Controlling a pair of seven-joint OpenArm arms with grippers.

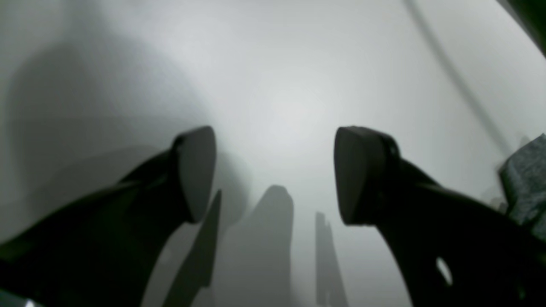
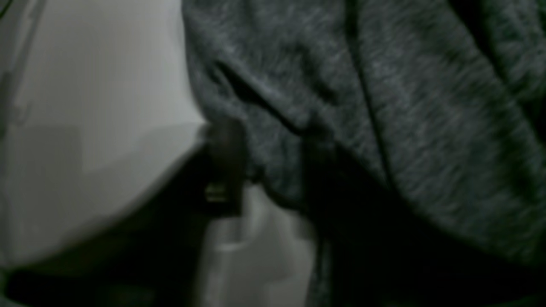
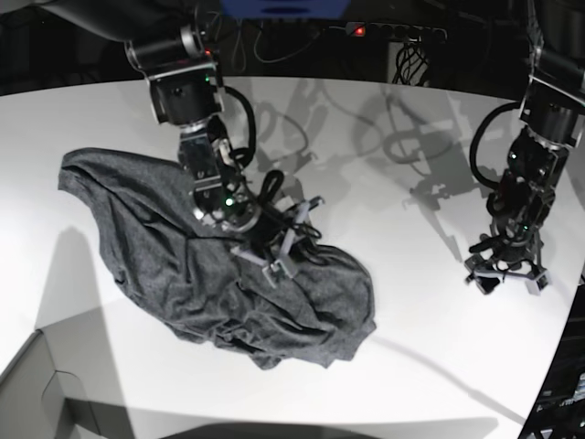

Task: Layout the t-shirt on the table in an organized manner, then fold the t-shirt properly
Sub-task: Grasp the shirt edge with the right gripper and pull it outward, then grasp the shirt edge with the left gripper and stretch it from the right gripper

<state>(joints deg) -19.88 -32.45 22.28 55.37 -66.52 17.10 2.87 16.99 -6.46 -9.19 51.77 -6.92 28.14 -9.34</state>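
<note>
The dark heather-grey t-shirt [image 3: 183, 265] lies crumpled in a long heap on the white table [image 3: 402, 311], left of centre. My right gripper [image 3: 274, 254] is closing on a fold at the heap's far edge. In the right wrist view the t-shirt [image 2: 384, 106] fills most of the frame, and a fold of it sits between the narrowed jaws of the right gripper [image 2: 273, 183], beside bare table [image 2: 85, 106]. My left gripper [image 3: 505, 277] hangs open just over the table at the far right. Nothing is between the spread jaws of the left gripper [image 1: 275, 175], and a t-shirt edge [image 1: 527, 183] shows at the right.
A grey box corner [image 3: 37, 393] juts in at the front left of the base view. The table's curved edge [image 3: 559, 366] runs close behind the left arm. Cables and a power strip [image 3: 398, 32] lie beyond the far edge.
</note>
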